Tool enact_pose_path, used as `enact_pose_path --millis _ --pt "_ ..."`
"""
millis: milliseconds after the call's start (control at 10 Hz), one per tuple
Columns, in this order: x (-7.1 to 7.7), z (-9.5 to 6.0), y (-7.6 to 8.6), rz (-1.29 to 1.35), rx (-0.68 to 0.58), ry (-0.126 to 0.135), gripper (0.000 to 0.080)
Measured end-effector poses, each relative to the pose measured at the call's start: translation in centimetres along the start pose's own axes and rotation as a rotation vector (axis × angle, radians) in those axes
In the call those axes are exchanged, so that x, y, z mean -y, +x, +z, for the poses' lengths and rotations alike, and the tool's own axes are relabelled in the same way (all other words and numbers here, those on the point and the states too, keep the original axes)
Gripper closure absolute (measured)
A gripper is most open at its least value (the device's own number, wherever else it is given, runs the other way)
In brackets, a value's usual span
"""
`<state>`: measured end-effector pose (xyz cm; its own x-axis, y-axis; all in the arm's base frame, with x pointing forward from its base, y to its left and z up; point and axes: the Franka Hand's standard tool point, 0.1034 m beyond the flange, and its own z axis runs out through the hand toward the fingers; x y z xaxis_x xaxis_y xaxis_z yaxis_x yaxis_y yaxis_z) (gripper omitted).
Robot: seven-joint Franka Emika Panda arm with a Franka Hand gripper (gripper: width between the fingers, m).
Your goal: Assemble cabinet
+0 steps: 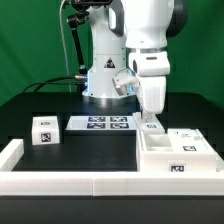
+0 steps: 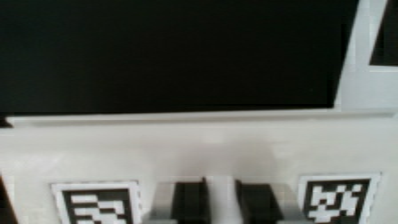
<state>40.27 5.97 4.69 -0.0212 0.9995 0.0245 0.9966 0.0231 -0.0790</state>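
A white Franka robot arm (image 1: 150, 40) stands at the far side of a black desk (image 1: 55, 105) and reaches down toward the exterior view's right. Its gripper (image 1: 151, 120) is at a thin white tagged piece at the far left corner of the cabinet body (image 1: 175, 152), a large white open box lying near the front on the exterior view's right. The box carries black-and-white square tags, one on its near face (image 1: 178, 168) and one on top (image 1: 187, 150). Their patterns are too small to read.

In the wrist view the gripper (image 2: 221, 205) shows two dark fingers (image 2: 189, 205) close together with a narrow white strip between them. Whether they press on it cannot be told. A tag sits on each side of them on the white panel (image 2: 196, 150), blurred.

The marker board (image 1: 100, 124) lies flat at the centre with four tags. A small white tagged cabinet piece (image 1: 42, 130) sits well apart on the exterior view's left. A low white border wall (image 1: 90, 182) runs along the near edge.
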Motion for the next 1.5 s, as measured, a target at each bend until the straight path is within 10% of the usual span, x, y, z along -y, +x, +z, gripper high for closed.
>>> enact_pose_path --millis 900,1100,1300,1500 --pt "-0.3 -1.39 -0.63 0.032 0.017 0.009 0.0731" --pt "-0.57 -1.37 -0.42 0.033 0.005 -0.038 0.0731" --pt "-0.85 -1.43 -0.04 0.032 -0.02 -0.139 0.0731" --pt "-0.96 -1.39 -0.48 0.037 -0.019 -0.148 0.0731"
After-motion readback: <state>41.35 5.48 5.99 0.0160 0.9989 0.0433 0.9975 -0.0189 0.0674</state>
